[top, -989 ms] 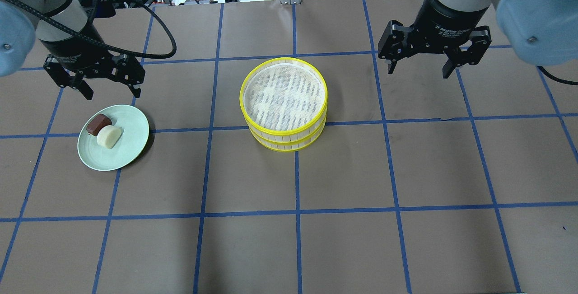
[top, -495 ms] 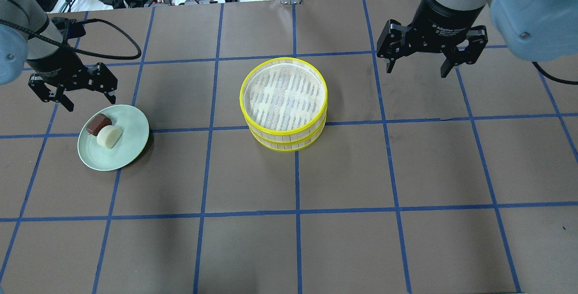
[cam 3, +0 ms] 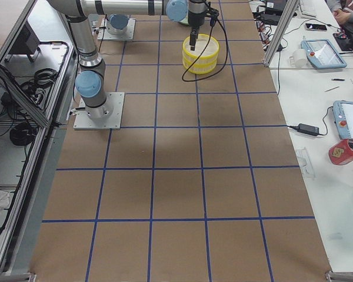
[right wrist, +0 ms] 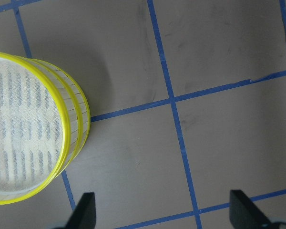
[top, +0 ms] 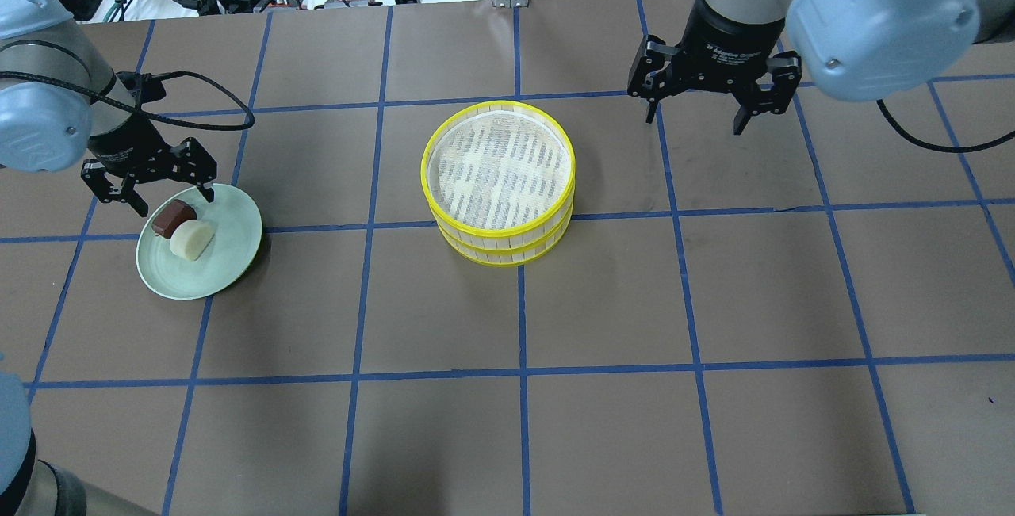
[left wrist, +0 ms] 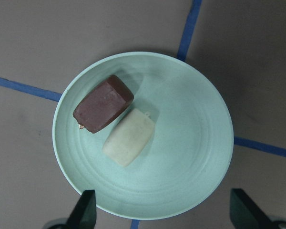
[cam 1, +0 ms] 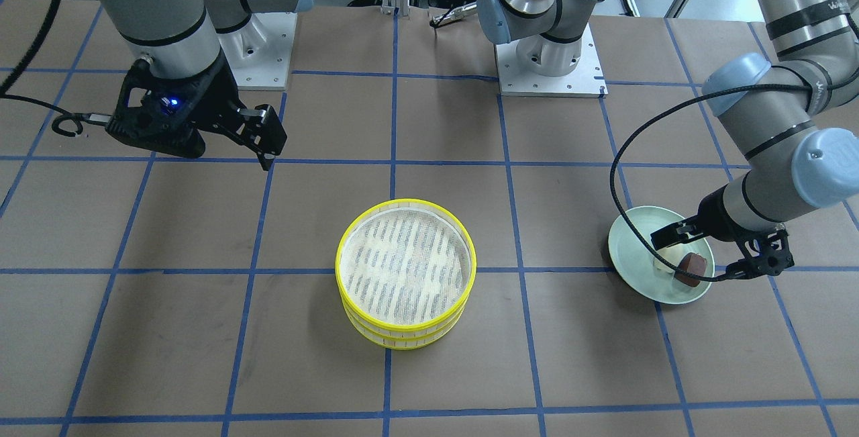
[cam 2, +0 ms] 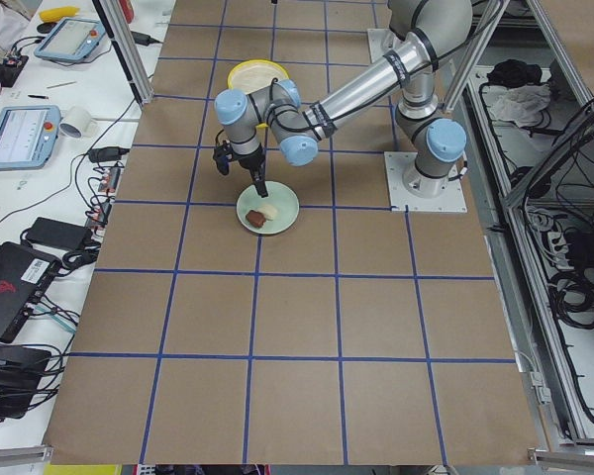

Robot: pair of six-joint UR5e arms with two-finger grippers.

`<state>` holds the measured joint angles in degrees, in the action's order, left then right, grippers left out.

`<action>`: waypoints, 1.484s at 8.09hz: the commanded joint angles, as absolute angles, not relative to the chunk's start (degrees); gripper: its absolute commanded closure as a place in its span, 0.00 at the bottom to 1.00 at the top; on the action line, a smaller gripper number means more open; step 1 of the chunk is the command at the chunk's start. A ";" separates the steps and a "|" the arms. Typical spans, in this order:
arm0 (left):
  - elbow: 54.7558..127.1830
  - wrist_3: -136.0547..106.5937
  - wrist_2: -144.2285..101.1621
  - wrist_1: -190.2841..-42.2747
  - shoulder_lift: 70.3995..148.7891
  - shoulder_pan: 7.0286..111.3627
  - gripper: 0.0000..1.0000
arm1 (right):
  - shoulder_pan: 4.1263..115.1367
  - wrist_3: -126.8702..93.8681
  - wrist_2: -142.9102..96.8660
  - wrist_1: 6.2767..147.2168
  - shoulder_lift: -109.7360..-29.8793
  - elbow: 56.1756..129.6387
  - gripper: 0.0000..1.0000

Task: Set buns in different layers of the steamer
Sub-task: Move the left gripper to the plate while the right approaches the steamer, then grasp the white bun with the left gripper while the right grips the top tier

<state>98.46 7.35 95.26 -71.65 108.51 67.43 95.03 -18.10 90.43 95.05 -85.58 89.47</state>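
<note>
- My left gripper (top: 173,200) is spread wide and holds nothing; it hangs well above the rear edge of the pale green round plate (top: 238,256).
- On that plate the dark reddish-brown, cube-like bun (top: 173,218) and the creamy white rounded bun (top: 193,239) lie side by side with a narrow gap between them.
- At mid-table, the two shallow round steamer trays with yellow rims are stacked, the upper tray (top: 498,171) on the lower tray (top: 507,254); the upper tray's mesh liner carries no bun.
- My right gripper (top: 696,121) is spread wide too, with nothing in it, above the brown table (top: 603,302) behind and to the right of the stack.
</note>
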 commanded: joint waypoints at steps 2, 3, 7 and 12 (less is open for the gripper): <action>98.53 7.12 95.54 -69.18 113.02 67.32 0.00 | 95.02 -18.28 91.58 95.89 -84.63 88.42 0.00; 98.53 7.12 95.62 -68.91 113.64 67.32 0.00 | 94.66 -18.37 90.80 95.80 -84.73 88.42 0.00; 98.53 7.12 98.00 -67.15 116.01 67.24 0.00 | 101.92 -31.69 90.00 104.90 -76.41 88.51 0.00; 99.05 7.12 103.08 -67.15 116.54 67.24 0.78 | 105.12 -29.36 90.62 113.38 -64.70 89.30 0.03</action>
<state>98.82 7.15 100.05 -67.16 116.58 67.23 104.76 -31.44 90.39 112.64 -67.62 89.07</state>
